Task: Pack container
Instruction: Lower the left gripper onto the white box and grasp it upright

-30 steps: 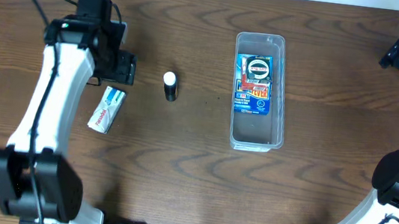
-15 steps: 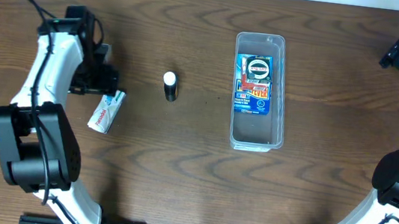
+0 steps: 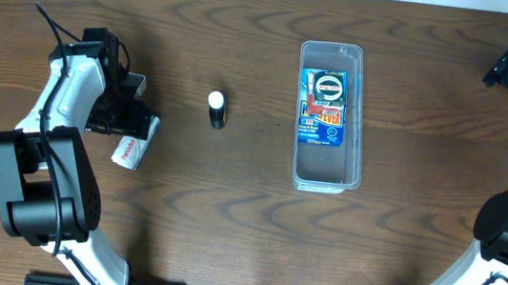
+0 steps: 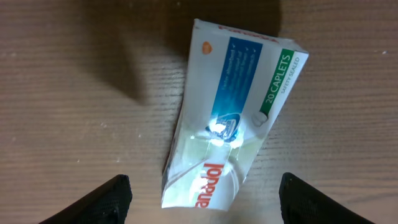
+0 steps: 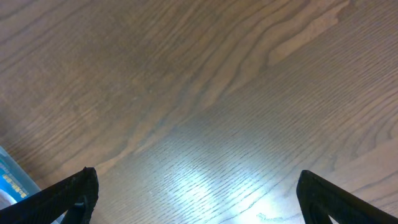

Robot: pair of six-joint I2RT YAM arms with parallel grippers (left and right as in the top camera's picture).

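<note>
The left gripper (image 4: 208,202) hangs just over a small box (image 4: 230,118), and its two dark fingers (image 4: 115,198) stand apart, one on each side of the box's near end, not touching it. The box is long and flat, made of shiny white card with a blue patch and a green stripe, and it lies tilted on the table (image 3: 226,216). The table is brown wood with wavy grain. A little way to the right of the box there is one small dark tube (image 3: 216,111) with a round white top. Further right lies the container (image 3: 326,170), a clear plastic bin, long and narrow with round corners and a thin rim. It holds one thing, a flat blue and red packet (image 3: 323,107) around its middle; both ends are bare. The right gripper (image 5: 199,193) is well away at the far right edge, above bare wood, with its fingers wide apart and nothing between them.
</note>
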